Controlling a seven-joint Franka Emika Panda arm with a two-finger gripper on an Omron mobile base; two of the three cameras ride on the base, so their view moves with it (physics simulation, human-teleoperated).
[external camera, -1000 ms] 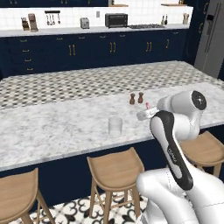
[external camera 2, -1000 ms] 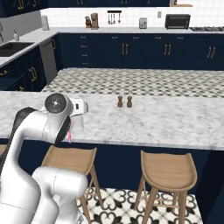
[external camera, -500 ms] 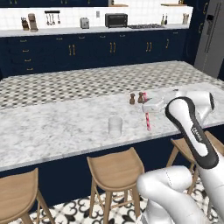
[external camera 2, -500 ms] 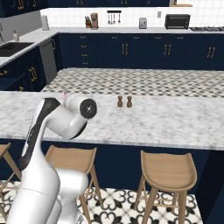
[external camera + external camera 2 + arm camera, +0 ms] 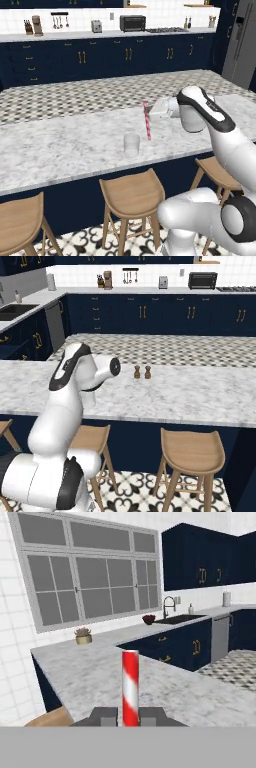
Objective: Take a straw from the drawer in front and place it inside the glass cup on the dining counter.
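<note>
**Q:** Left base view first: what have you got in the gripper (image 5: 151, 108), and why is it carried like that?

**A:** You have the straw (image 5: 147, 120) pinched by its top end, jaws closed tight on it, so the striped length hangs nearly upright over the tabletop (image 5: 60, 150). Held that way, the free lower end can go into an open mouth first, which I take to be the point.

**Q:** Where does that leave you against the glass cup (image 5: 131, 144)?

**A:** The cup stands upright near the front edge of the tabletop, roughly midway along it. Your straw hangs just beside it, toward the right end and a little further back, its tip above the marble and not over the rim.

**Q:** Does the hand view agree?

**A:** Yes: the straw (image 5: 130, 687) rises between the two fingertips (image 5: 103, 716), clamped near its top.

**Q:** What does the next move call for?

**A:** In my judgement, you need to shift toward the cup, centre the tip over it, then lower before letting go.
</note>
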